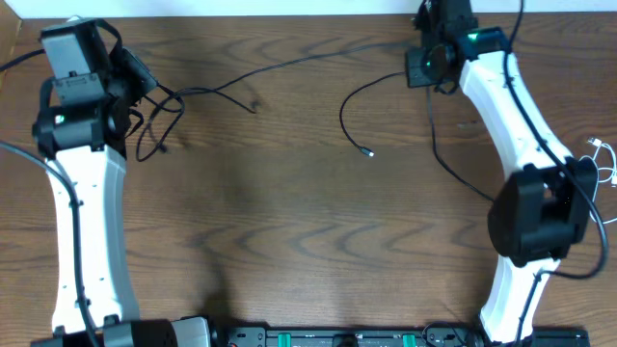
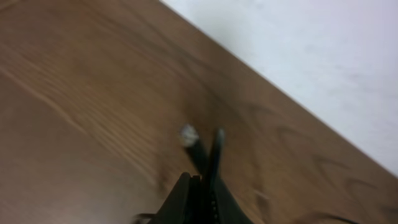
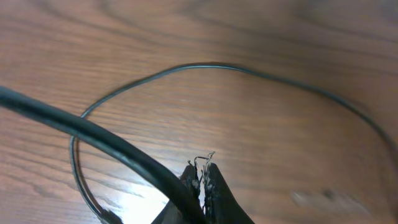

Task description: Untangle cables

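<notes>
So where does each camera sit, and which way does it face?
Overhead: fixed above, facing straight down on the table; left arm and right arm show.
Left wrist: on the left arm, looking past the shut left end effector at the table's edge.
Right wrist: on the right arm, looking past the shut right end effector at a looped black cable.
Shared: overhead shows that loop too.

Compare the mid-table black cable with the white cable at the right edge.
Colour: the black cable is dark, the white cable pale. Pose: the black cable lies in one wide open curve with a free plug end; the white cable is bunched small. Place: the black cable is mid-table, the white cable at the right edge beside the right arm. Both are thin and lie on the table.
</notes>
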Available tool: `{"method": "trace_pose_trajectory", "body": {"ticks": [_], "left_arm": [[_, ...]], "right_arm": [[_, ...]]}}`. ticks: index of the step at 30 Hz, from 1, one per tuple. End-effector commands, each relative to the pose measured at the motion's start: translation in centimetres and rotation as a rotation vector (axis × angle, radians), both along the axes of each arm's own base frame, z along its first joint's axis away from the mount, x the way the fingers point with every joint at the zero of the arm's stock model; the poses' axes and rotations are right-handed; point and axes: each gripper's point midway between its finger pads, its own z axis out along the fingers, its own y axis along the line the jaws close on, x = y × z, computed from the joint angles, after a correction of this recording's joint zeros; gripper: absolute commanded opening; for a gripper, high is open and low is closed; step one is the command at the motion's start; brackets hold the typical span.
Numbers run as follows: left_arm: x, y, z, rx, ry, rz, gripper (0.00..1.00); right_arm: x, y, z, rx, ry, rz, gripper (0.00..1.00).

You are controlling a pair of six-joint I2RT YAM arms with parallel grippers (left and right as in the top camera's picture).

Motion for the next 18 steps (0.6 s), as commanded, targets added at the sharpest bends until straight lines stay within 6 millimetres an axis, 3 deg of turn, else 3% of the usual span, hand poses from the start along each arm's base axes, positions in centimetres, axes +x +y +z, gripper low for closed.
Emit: {"method": "trace_pose_trajectory", "body": {"ticks": [1, 6, 14, 18], "left_arm": [[0.0, 1.5, -0.2, 0.078, 0.026, 0.043, 0.08], [-0.4, 3.1, -0.2, 0.138, 0.044, 0.114, 0.07], [-1.1, 4.7, 0.2, 0.219, 0.066, 0.177, 0.07], [-2.1, 6.6, 0.7, 0.289, 0.085, 0.270, 0.07]], "right_arm": [[-0.7, -3.5, 2.8, -0.105, -0.049, -0.187, 0.01], [-2.4, -6.6, 3.1, -0.209, -0.022, -0.331, 0.01], [-3.4, -8.5, 3.3, -0.294, -0.012, -0.417, 0.01], [-3.8, -8.9, 3.3, -0.308, 0.002, -0.430, 0.01]]}}
